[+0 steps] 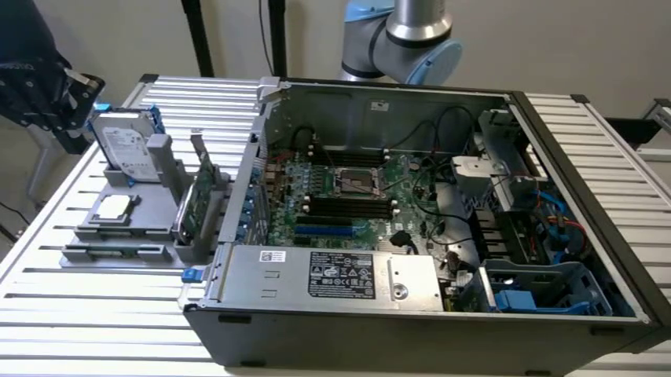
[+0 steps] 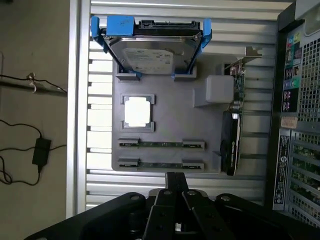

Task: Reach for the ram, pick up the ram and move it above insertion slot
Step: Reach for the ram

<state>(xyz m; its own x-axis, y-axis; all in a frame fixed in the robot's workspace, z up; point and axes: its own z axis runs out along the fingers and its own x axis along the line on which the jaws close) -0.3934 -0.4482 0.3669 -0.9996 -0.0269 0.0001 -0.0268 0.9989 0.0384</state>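
Gripper (image 2: 175,176) closed, empty | by grey tray (image 2: 170,115) edge — ram (image 2: 161,163) nearest

Robot arm (image 1: 404,35), silver-grey cylindrical joint housings, pale blue rounded end caps, gripper (image 2: 175,181) in matte black, broad dark body, angled link bars converging on a narrow tip, round pivot pins at the link joints

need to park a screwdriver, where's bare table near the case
Bare slatted table nearer the camera than the grey holder, and the strip beyond the case at the exterior view's right. Crowded: holder top, case interior.
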